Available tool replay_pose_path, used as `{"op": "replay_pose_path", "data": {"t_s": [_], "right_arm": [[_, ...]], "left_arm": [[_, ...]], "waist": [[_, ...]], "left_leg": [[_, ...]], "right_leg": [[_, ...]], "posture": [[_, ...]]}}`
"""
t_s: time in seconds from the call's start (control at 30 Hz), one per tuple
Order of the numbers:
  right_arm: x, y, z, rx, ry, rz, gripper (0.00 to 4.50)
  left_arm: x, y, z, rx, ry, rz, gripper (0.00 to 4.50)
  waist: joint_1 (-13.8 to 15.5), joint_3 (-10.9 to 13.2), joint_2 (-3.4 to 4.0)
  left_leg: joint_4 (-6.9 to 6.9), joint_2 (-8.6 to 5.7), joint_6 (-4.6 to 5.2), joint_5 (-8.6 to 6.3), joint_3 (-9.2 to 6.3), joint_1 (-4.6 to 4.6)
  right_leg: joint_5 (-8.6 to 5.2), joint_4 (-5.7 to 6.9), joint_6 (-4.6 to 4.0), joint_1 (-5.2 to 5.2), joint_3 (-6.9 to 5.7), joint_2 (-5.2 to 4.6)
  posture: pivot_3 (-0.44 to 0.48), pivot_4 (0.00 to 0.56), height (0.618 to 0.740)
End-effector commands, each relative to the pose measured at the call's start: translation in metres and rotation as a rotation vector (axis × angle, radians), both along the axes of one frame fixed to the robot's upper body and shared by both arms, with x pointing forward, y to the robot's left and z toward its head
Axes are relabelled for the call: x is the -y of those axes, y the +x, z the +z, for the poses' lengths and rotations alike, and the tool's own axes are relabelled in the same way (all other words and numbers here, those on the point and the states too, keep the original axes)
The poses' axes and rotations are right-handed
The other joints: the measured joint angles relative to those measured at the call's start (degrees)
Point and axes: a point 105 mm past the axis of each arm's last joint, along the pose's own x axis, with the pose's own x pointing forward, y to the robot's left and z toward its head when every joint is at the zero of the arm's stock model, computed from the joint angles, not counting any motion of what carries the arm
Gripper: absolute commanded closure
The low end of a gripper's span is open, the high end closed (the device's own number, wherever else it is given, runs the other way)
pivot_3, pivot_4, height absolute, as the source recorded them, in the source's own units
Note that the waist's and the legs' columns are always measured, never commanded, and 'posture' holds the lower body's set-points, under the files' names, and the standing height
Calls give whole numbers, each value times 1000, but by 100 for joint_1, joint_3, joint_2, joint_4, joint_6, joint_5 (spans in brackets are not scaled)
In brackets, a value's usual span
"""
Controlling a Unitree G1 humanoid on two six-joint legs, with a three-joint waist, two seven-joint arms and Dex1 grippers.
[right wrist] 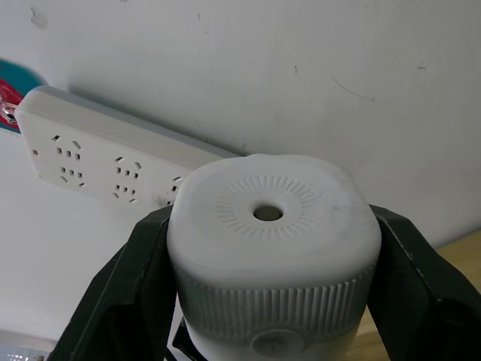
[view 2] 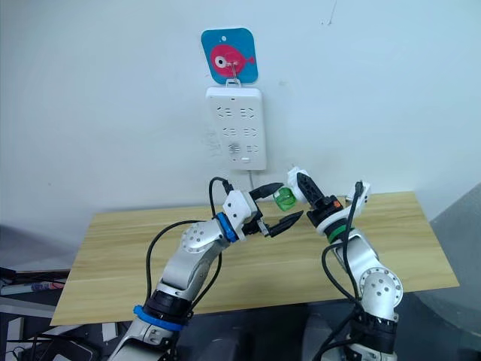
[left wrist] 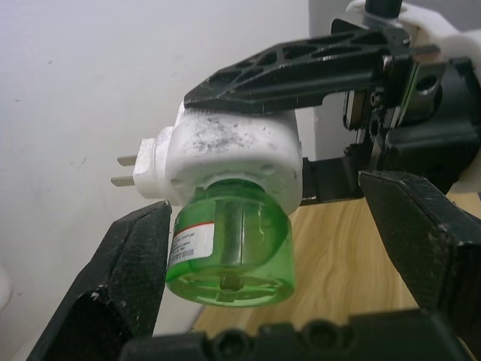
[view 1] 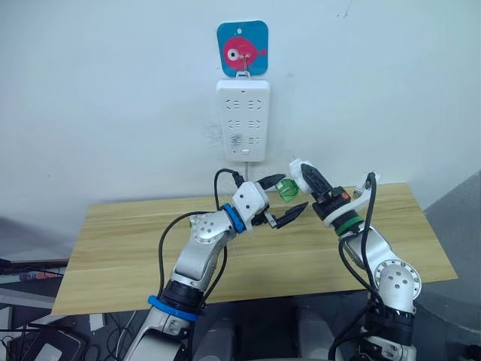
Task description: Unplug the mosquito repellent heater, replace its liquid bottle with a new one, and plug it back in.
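Mosquito repellent heater point(left wrist: 225, 154) unplugged, squeezed in right gripper point(view 1: 301, 174), green bottle point(left wrist: 229, 252) maybe touched by one finger of spread left gripper point(view 1: 284, 201), above wooden table point(view 1: 120, 248).

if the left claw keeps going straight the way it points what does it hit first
Most likely the green liquid bottle under the mosquito repellent heater, which the right claw grips. The left claw is open and the bottle sits between its fingers.

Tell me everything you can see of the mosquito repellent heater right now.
The mosquito repellent heater is white, scuffed plastic, unplugged, its two metal prongs bare. Its ribbed face has a centre hole. The right gripper clamps it above the table; a green bottle is still fitted, between the left gripper's open fingers.
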Motion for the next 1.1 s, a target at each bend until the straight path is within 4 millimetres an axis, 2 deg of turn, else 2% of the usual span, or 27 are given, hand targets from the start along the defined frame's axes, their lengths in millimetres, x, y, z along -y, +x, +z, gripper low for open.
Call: {"op": "replay_pose_path", "data": {"t_s": [0.03,0.43,0.57,0.7,1.0,1.1], "right_arm": [[-5,-8,19,71,24,29,1526],[-5,-13,19,62,41,49,1526],[-1,-12,20,60,50,40,1526],[-1,-13,21,61,68,41,1526],[-4,-15,20,53,54,58,1526],[-5,-18,16,39,20,85,546]], "left_arm": [[1,-2,9,39,-29,1,52],[-2,1,12,44,-42,15,52],[-3,-1,9,37,-38,9,896],[-3,-2,7,24,-39,8,2152],[-2,-2,11,31,-56,5,2200],[0,-3,13,51,-39,-17,2200]], "waist": [[-1,0,0],[-9,0,0],[-10,0,0],[-10,0,0],[-9,0,0],[-10,0,0]], "left_leg": [[0,0,0,0,0,0],[1,0,0,0,0,0],[1,0,1,0,0,0],[1,0,1,0,0,0],[2,0,1,0,0,0],[2,0,1,0,0,0]], "right_leg": [[0,0,0,0,0,0],[0,1,0,1,-1,0],[0,1,0,1,0,0],[0,2,0,0,-1,0],[0,2,0,1,-1,0],[0,2,0,1,-1,0]], "posture": [[-56,179,740],[-50,181,740],[-49,182,740],[-48,179,740],[-49,174,740],[-48,175,740]]}}
